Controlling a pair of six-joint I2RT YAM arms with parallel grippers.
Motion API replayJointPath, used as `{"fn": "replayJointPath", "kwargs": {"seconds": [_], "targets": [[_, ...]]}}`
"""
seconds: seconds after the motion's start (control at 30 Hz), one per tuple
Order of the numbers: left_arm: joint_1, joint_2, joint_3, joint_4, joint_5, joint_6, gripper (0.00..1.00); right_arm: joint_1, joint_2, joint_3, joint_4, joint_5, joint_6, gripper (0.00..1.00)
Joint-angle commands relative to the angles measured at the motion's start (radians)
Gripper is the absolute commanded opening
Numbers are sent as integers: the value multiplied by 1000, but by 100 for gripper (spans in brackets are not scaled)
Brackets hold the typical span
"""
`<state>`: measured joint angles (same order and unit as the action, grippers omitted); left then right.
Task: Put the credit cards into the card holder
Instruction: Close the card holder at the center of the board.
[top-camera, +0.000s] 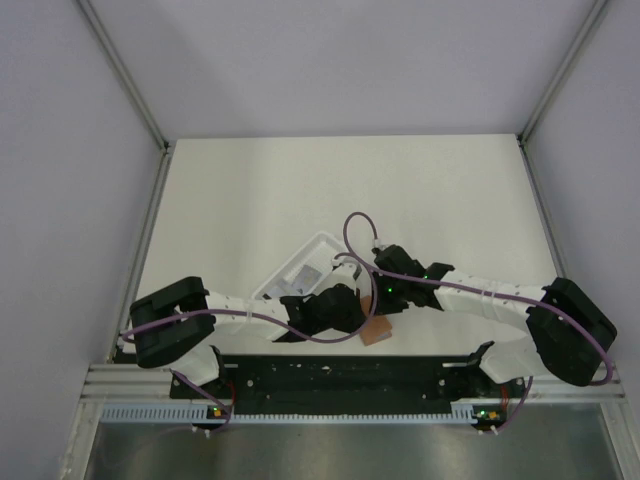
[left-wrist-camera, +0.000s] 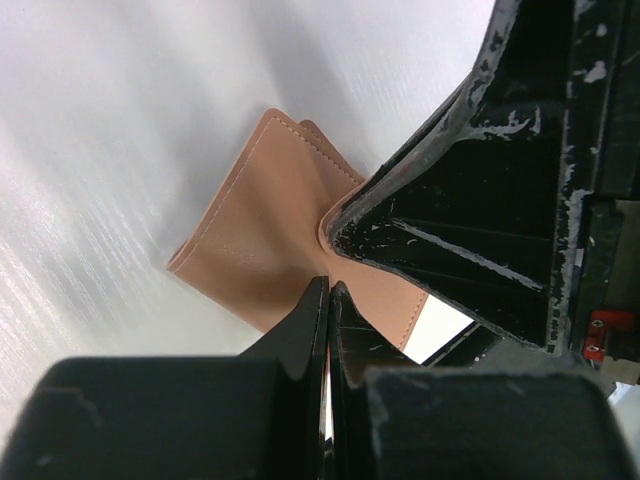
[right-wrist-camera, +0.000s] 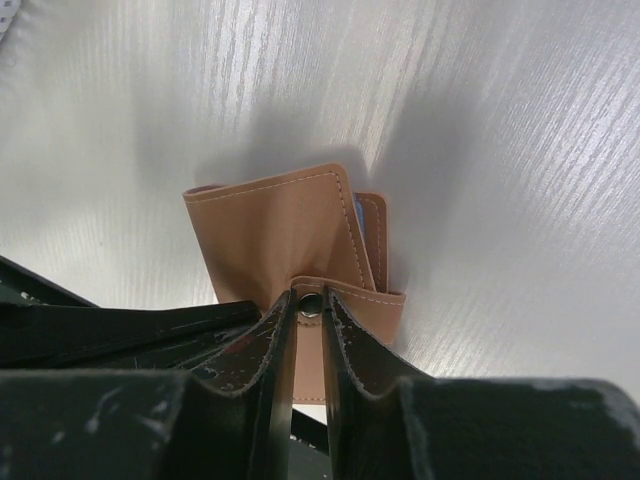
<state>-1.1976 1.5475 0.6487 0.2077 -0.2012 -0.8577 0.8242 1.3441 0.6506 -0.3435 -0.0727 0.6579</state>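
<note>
One card holder (right-wrist-camera: 275, 230), orange-brown with pale stitching, is held just above the white table (top-camera: 250, 190) near its front edge, between the two arms. From above it shows as a single small tan patch under the two pincers. The right pincer (right-wrist-camera: 310, 300) is nearly closed, its two fingers nipping the holder's closing tab right at the one metal snap stud (right-wrist-camera: 311, 304). The holder's two leaves stand a little apart, with a thin pale blue sliver (right-wrist-camera: 357, 215) between them. Whether that is a card or the lining cannot be told. The left pincer (left-wrist-camera: 328, 295) is fully closed, finger against finger, with its tips at the holder's near edge. Whether it pinches the leather cannot be told. One white tray (top-camera: 285, 272) lies slantwise on the table just behind the left arm, apart from the holder.
</note>
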Motion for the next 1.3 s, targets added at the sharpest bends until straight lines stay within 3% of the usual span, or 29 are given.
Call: {"fn": "replayJointPath", "kwargs": {"seconds": [0.0, 0.33, 0.67, 1.27], "targets": [[0, -10, -9, 22, -4, 13, 0, 29, 69, 1, -54, 105, 6, 15], [0, -27, -34, 30, -12, 2, 0, 50, 122, -2, -75, 134, 12, 4], [0, -36, -44, 32, -15, -3, 0, 95, 181, -16, -80, 174, 32, 0], [0, -52, -73, 39, -23, -15, 0, 216, 211, -95, -97, 332, 167, 0]]}}
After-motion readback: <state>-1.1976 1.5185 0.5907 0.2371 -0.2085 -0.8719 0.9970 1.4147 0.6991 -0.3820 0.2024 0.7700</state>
